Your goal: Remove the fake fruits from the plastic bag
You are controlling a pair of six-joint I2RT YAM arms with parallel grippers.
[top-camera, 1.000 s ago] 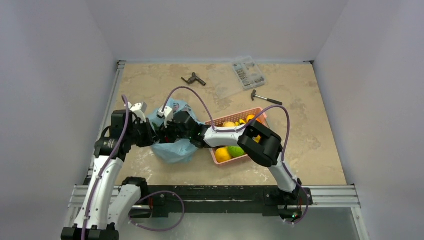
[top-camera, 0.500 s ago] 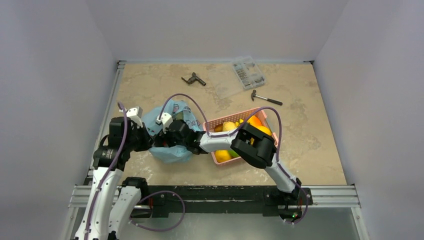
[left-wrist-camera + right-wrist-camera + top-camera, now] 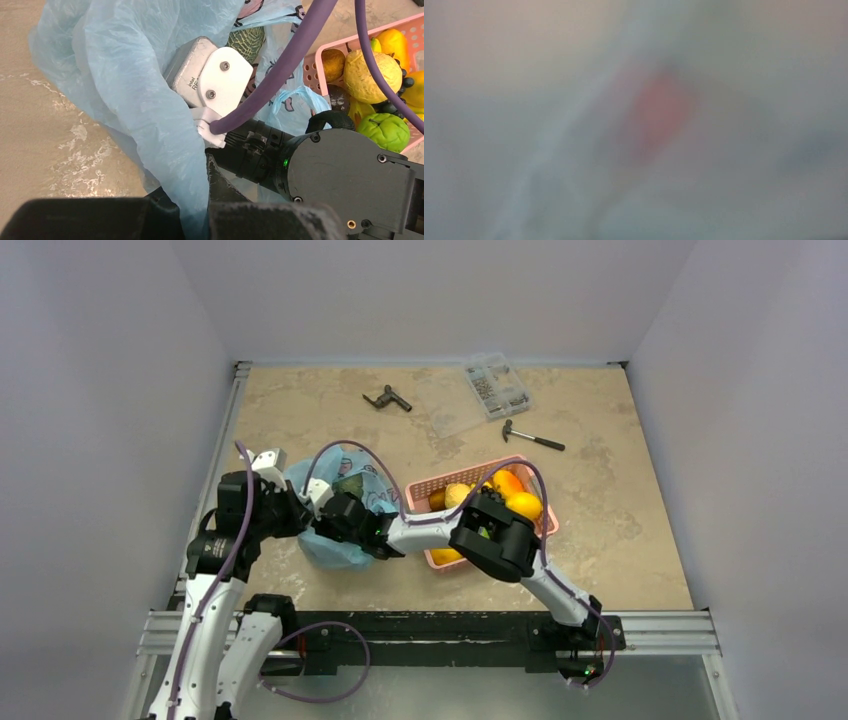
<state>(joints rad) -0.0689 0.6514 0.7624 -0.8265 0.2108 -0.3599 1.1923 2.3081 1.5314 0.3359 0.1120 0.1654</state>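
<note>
The melon (image 3: 247, 41) sits in the mouth of the blue bag (image 3: 125, 85), whose film the left gripper (image 3: 194, 222) pinches tight, while the right gripper (image 3: 322, 523) is buried inside, open or closed I can't tell, so I'd keep that mouth taut and grab fruit, not film.

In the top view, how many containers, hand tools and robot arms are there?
Containers: 3 (pale blue plastic bag, pink slatted plastic basket, clear plastic parts box)
Hand tools: 2 (small hammer, dark metal tool)
Robot arms: 2 (left, right)
Total: 7
</note>
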